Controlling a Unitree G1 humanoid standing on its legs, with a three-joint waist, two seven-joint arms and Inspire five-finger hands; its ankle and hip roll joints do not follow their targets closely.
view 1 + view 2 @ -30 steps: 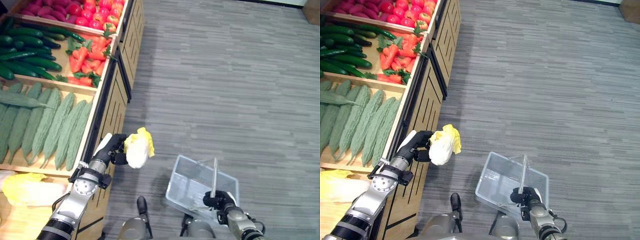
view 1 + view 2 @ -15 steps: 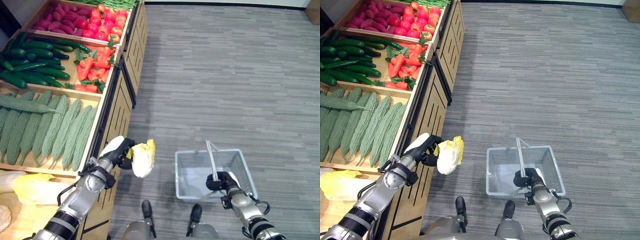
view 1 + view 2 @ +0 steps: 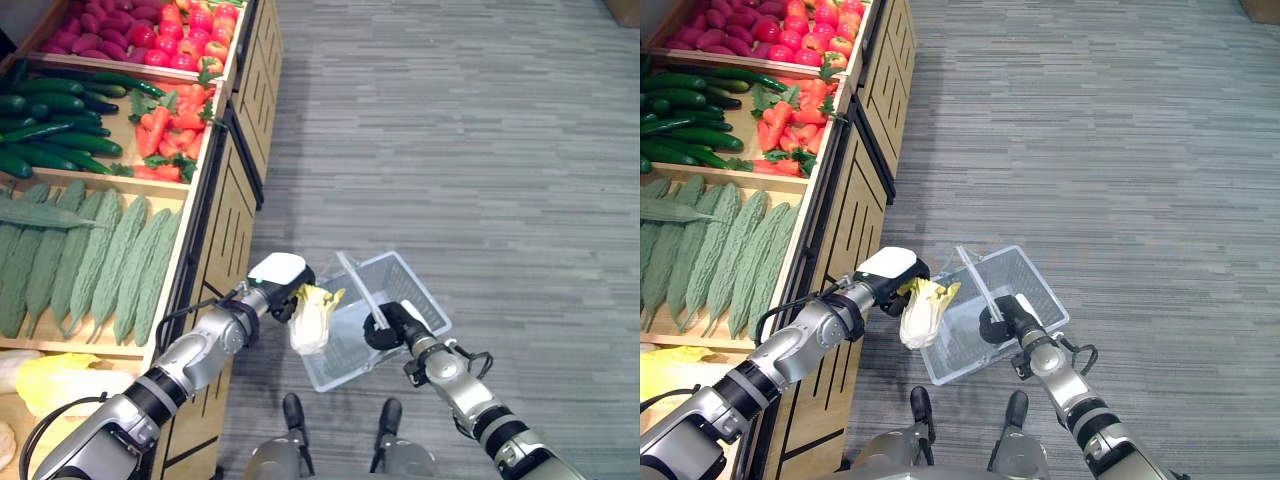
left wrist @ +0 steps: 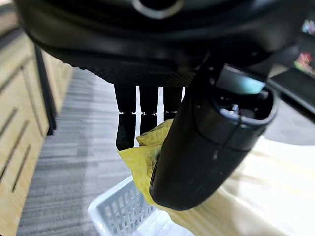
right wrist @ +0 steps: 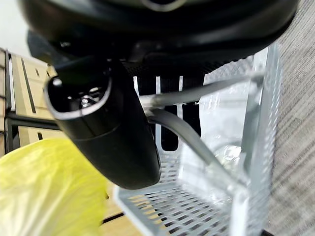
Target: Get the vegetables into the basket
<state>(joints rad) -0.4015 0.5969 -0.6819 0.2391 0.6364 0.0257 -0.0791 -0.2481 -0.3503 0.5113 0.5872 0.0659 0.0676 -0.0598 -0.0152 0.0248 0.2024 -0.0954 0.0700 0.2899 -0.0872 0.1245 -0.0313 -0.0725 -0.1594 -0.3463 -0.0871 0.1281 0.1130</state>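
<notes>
A pale yellow napa cabbage (image 3: 312, 318) hangs leaf end up from my left hand (image 3: 278, 283), whose fingers and thumb curl round its top (image 4: 147, 157). It sits right at the left rim of a clear mesh basket (image 3: 418, 290), partly over the opening. The basket is tilted and held above the floor. My right hand (image 3: 386, 326) is shut on the basket's grey handle (image 3: 354, 279), seen close up as a bar (image 5: 197, 142) under the curled fingers. The cabbage (image 5: 49, 191) also shows beside the basket in the right wrist view.
A wooden produce stand runs along the left, with bitter gourds (image 3: 100, 255), cucumbers (image 3: 50, 110), carrots (image 3: 170, 130), red fruit (image 3: 150, 30) and more napa cabbages (image 3: 60, 380) at its near end. Grey striped floor (image 3: 480, 150) lies to the right.
My right hand has swung the basket left and tilted it toward the cabbage. The left hand has lowered the cabbage to the basket's left rim. The camera has shifted too.
</notes>
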